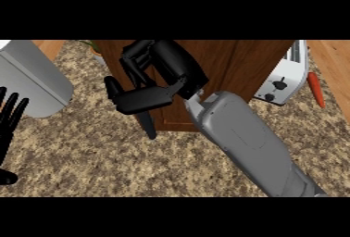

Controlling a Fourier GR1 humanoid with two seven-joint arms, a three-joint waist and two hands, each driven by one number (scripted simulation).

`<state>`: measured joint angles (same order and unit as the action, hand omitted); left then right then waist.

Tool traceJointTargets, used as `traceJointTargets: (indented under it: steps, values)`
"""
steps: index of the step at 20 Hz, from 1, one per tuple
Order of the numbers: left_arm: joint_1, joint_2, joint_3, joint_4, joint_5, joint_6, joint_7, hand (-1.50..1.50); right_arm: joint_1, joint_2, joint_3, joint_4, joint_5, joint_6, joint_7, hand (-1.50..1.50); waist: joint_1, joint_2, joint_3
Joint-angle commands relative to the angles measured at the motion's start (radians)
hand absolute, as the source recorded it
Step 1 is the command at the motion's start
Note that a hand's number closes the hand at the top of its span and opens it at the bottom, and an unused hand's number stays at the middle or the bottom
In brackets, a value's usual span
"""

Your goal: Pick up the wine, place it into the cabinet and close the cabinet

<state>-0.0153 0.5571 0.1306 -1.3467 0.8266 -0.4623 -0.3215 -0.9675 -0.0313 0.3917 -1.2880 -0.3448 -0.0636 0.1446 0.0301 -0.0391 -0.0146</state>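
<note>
Granite counter [103, 157], wooden cabinet [239, 60], white toaster [284, 76]

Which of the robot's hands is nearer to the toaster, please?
The right hand. It is up at the wooden cabinet, to the left of the toaster. The left hand rests open at the view's left edge, far across the counter.

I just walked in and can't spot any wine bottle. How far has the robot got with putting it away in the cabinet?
No wine shows on the counter, so it may already be inside, though that is hidden. In hand: the right hand is up against the wooden cabinet, fingers relaxed, seemingly at its door. Whether the door is fully shut cannot be told, so closing may be left. The left hand rests open at the left edge.
</note>
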Motion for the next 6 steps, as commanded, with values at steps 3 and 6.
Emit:
traceJointTargets:
  steps: [3, 6]
  values:
    - [-0.007, -0.013, -0.011, -0.004, -0.003, -0.001, 0.011, -1.50, -0.025, -0.076, -0.115, 0.161, 0.015, -0.030, 0.012, 1.50, -0.012, 0.049, 0.013]
    - [0.000, -0.018, -0.013, -0.023, -0.001, -0.004, 0.014, -1.50, 0.045, -0.089, -0.100, 0.158, 0.011, 0.008, -0.033, 1.50, -0.015, 0.048, 0.015]
